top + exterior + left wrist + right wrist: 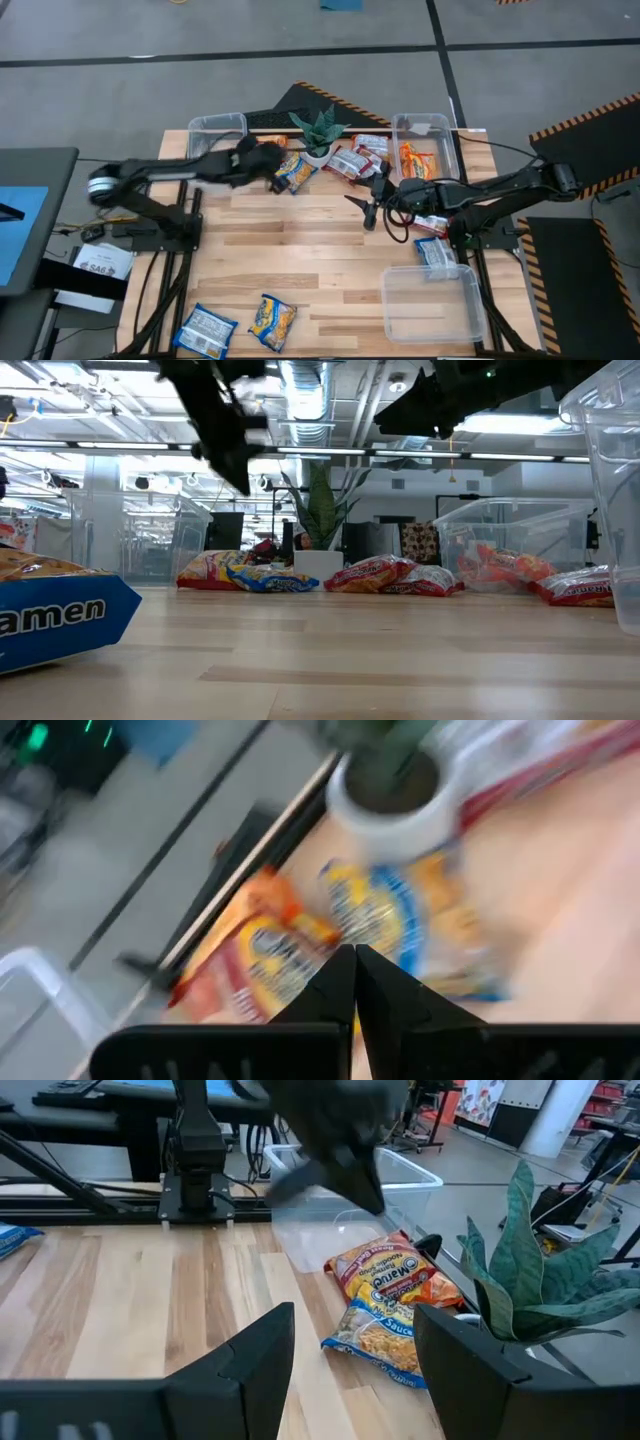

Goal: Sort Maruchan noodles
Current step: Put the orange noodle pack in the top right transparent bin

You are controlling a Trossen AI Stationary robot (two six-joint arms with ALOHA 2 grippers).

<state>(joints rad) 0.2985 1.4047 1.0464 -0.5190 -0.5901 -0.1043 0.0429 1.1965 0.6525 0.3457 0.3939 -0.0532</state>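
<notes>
Hovering with its fingers pressed together and empty, your left gripper [268, 160] sits at upper centre of the high view, just above the orange crinkly ramen packet [271, 143] and the yellow-and-blue crinkly ramen packet [295, 172]. These two lie side by side, left of the small green plant in its white pot [318, 150]. To take the yellow-and-blue one cleanly, you should spread the fingers first, then come down across its narrow width, staying clear of the pot. In the high view its long axis runs diagonally, from upper left toward lower right.

Your right gripper [368, 203] waits at centre right with fingers partly open and nothing between them, over bare light wooden table [300, 260]. Beyond it, red-and-white packets [352, 160] lie right of the plant, orange ones fill the clear rectangular bin [424, 128] at upper right, and two more packets [240, 324] rest at lower left.
</notes>
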